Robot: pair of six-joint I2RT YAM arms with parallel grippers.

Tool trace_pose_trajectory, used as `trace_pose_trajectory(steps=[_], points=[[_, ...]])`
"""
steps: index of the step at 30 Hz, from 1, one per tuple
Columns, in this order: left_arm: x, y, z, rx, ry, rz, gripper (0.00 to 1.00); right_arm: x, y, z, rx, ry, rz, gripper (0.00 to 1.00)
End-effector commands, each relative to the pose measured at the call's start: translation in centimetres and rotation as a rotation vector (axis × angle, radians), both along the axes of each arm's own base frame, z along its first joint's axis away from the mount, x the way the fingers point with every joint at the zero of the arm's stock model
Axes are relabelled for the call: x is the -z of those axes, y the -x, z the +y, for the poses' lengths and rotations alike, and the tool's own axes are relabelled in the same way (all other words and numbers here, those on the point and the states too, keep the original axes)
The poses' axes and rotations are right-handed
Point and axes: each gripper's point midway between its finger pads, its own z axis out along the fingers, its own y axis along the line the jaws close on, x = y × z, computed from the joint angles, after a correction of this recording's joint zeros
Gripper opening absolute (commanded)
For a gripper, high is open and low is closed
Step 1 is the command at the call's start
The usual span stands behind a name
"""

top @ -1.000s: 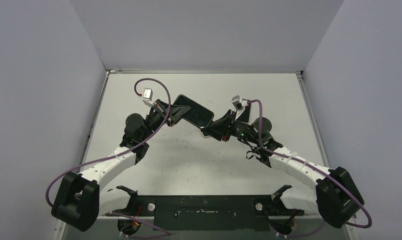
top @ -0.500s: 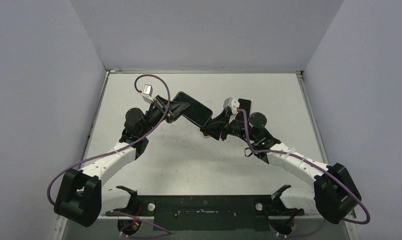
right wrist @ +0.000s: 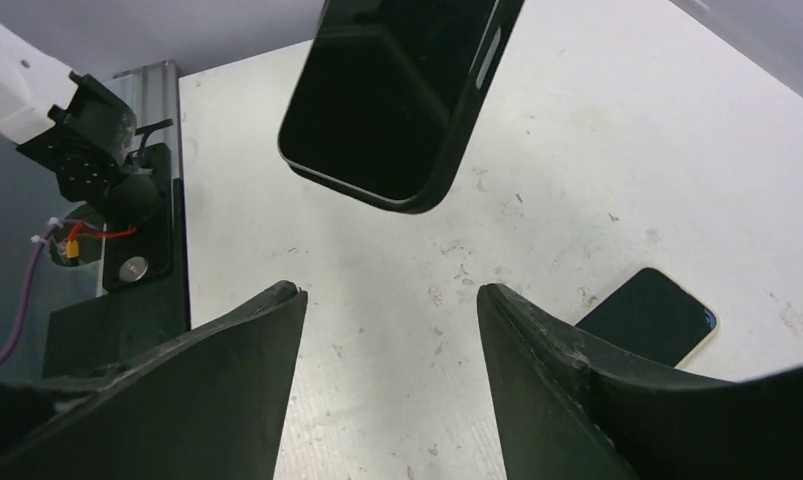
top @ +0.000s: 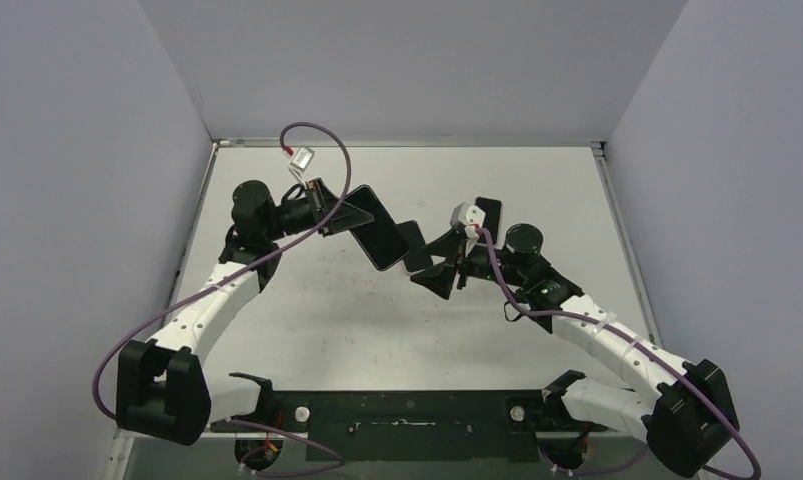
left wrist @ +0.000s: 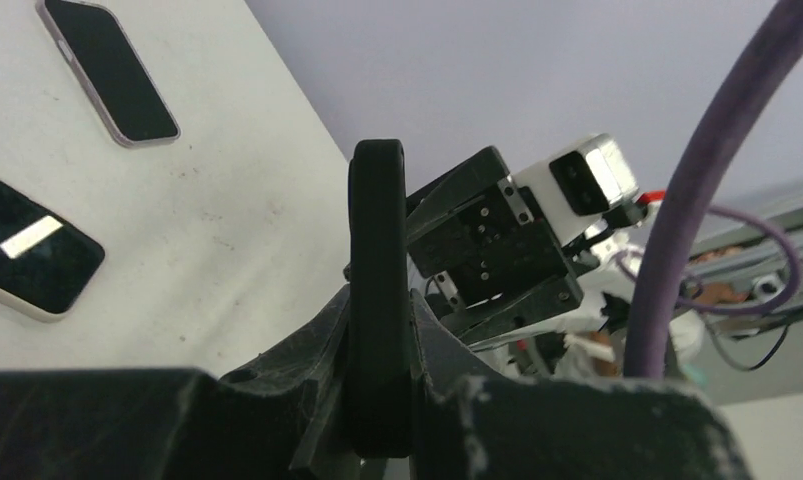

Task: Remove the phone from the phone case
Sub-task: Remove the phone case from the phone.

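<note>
Up off the bench [top: 377, 330], left claw [left wrist: 379, 335] is pinching the phone case [top: 372, 228] edge-on; right claw [right wrist: 387, 300] is wide, empty. Looks like the phone [left wrist: 37, 255] is still in the case. Slick, stiff glass, so I'd grab its long edges.

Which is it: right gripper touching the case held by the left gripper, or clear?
Apart. Right wrist view: the right gripper is open, and bare table shows between its fingertips and the case that the left gripper clamps.

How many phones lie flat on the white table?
2: a pale-edged black-screen phone toward the back, and a second black-screen phone nearer the middle; others may be hidden.
</note>
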Motion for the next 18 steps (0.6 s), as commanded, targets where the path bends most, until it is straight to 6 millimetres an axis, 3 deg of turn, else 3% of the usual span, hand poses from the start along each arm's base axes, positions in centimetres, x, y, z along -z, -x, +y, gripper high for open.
trace_pose_trajectory(steps=[1,10,18], points=[[-1.3,2.0,-0.4,0.183,-0.120,-0.248,0.00,-3.0,2.0,0.3,-0.115,0.002,-0.076,0.66],[-1.9,4.4,-0.4,0.358,-0.122,-0.368,0.00,-3.4,3.0,2.4,-0.256,0.040,-0.089,0.67],[-2.1,5.4,-0.4,0.416,-0.112,-0.396,0.00,-2.5,4.1,4.1,-0.378,0.084,-0.092,0.55]])
